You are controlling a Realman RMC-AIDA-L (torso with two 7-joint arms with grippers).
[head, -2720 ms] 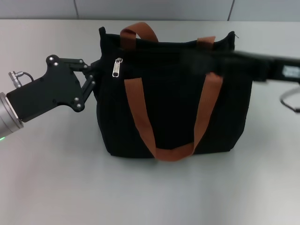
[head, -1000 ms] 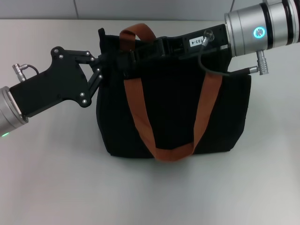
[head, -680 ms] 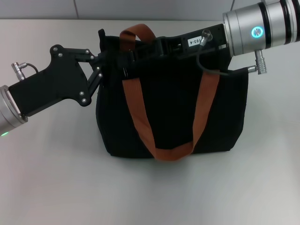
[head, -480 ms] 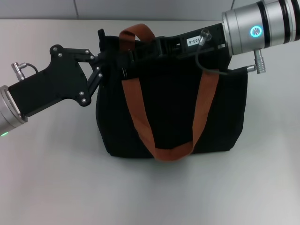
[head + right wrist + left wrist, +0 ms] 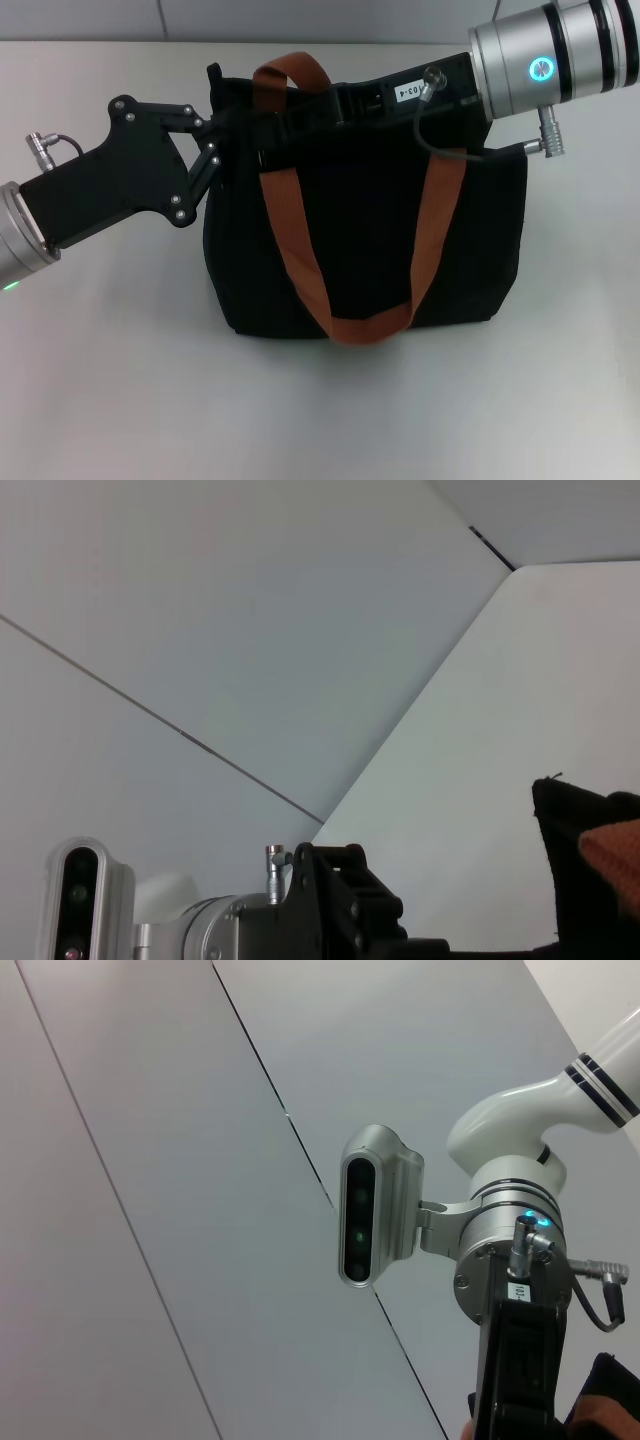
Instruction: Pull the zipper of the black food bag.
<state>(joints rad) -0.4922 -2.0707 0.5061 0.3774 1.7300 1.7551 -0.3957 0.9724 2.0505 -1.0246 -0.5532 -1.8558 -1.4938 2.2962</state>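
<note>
on the left side of the head view, the left gripper (image 5: pixel 222 135) reaches in from the left edge and its tips meet the upper left corner of the black food bag (image 5: pixel 370 240). the tips lie black against the black cloth, so it is not possible to tell if they are closed on the cloth or only touch it.

the bag stands upright in the middle of the grey worktop (image 5: pixel 120 380). one orange handle (image 5: pixel 345 250) hangs down over its front, and the other one stands up behind the top edge.

from the right, the right arm lies along the top edge of the bag, and the right gripper (image 5: pixel 268 130) ends near the left corner, close to the left gripper. how wide it is cannot be told. the zipper is hidden under this gripper.
</note>
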